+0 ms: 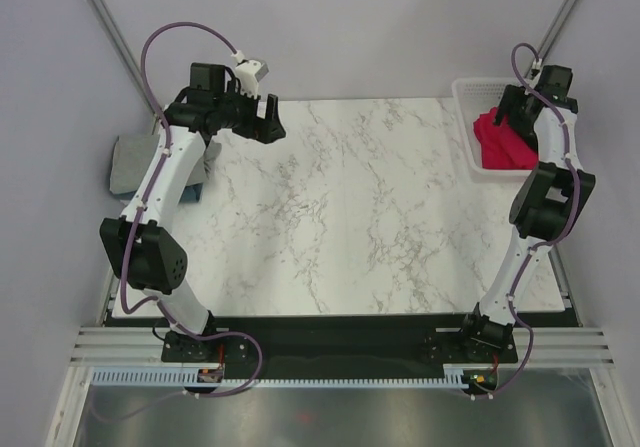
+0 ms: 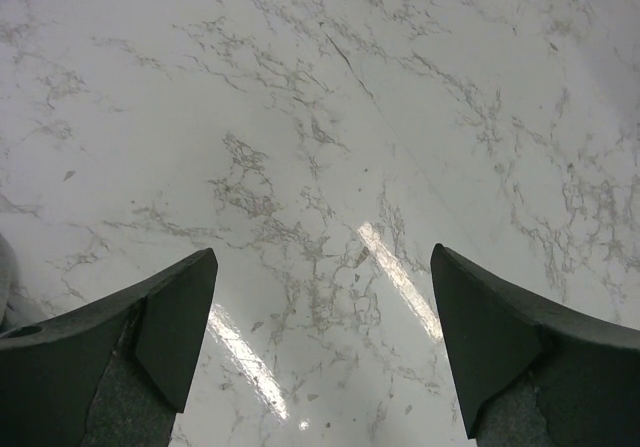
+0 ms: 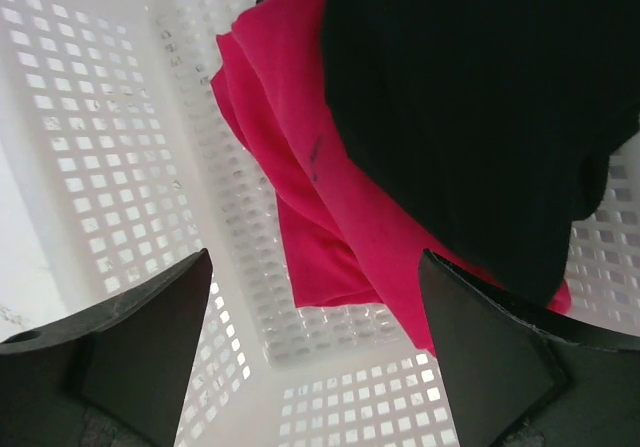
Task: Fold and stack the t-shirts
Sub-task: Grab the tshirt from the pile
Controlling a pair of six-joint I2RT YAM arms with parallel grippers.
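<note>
A crimson-pink t-shirt (image 1: 503,139) lies crumpled in the white lattice basket (image 1: 462,92) at the back right. In the right wrist view the crimson shirt (image 3: 320,197) lies under a black t-shirt (image 3: 480,97). My right gripper (image 1: 518,107) hangs open over the basket, and its jaws (image 3: 315,357) are wide apart above the crimson cloth with nothing between them. A folded grey t-shirt (image 1: 128,162) with a blue one (image 1: 197,175) beside it lies at the table's left edge. My left gripper (image 1: 264,119) is open and empty above bare marble (image 2: 325,357).
The white marble table (image 1: 350,217) spans the middle. The basket wall (image 3: 90,117) stands close to the right gripper's left finger. The left arm reaches over the grey and blue shirts and hides part of them.
</note>
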